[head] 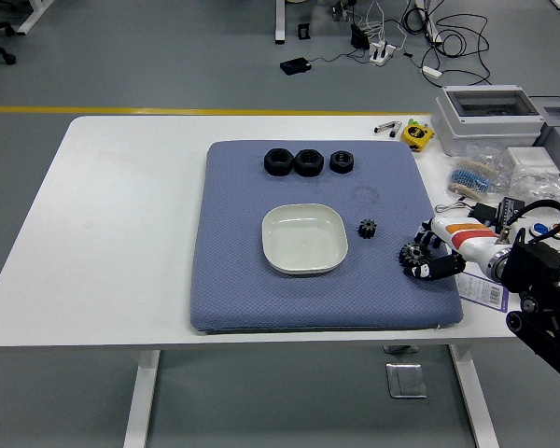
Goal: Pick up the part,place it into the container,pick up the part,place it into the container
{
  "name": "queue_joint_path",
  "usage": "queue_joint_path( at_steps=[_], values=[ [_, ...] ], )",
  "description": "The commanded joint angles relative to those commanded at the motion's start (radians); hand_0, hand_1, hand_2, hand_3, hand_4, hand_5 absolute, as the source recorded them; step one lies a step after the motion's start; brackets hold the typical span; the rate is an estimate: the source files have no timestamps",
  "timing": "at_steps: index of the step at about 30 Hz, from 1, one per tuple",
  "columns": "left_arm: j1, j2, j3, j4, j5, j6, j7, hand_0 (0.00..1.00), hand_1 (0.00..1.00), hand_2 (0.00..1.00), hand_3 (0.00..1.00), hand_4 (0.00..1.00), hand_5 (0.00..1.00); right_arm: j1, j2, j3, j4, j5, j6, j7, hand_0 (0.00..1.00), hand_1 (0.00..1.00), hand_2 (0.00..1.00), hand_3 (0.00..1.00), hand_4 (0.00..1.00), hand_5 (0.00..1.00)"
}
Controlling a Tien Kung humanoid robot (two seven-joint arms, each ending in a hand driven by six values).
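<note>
The larger black gear (412,254) lies on the blue mat (243,280) near its right edge, well right of the pale dish (303,239) that serves as the container; the right hand (433,254) is curled around it from the right, dark fingertips (426,271) touching its near side and others at its far side, so the fingers look closed on the gear while it sits on the mat, not lifted; how firm the hold is cannot be told at this size. A smaller gear (368,228) sits between the dish and the larger one, apart from both; the dish is empty. I judge this to be the first pick, at the grasping stage, with nothing yet delivered; the next move calls for a clean lift clear of the mat, then a carry leftward over the smaller gear without knocking it, and a release above the dish. Three black nuts (307,161) stand in a row at the mat's far edge; clutter and boxes (490,117) crowd the white table (121,233) at the right; the left arm is out of view.
</note>
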Motion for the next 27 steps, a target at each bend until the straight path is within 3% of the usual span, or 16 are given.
queue_joint_path(
  at_steps=[1, 14, 27],
  values=[
    [0.000, 0.000, 0.000, 0.000, 0.000, 0.000, 0.000, 0.530, 0.552, 0.654, 0.592, 0.584, 0.563, -0.001, 0.000, 0.000, -0.001, 0.001, -0.002, 0.001, 0.059, 0.168, 0.342, 0.526, 0.850, 0.501],
    [0.007, -0.001, -0.010, 0.000, 0.016, 0.001, 0.005, 0.530, 0.552, 0.655, 0.593, 0.583, 0.562, -0.019, 0.007, -0.002, 0.010, 0.044, -0.050, 0.034, 0.017, 0.135, 0.313, 0.524, 0.830, 0.499],
    [0.011, 0.002, -0.012, 0.000, 0.024, -0.002, 0.005, 0.530, 0.553, 0.654, 0.592, 0.583, 0.563, -0.016, 0.006, 0.009, 0.124, 0.063, -0.084, 0.038, 0.007, 0.128, 0.299, 0.522, 0.804, 0.484]
  ],
)
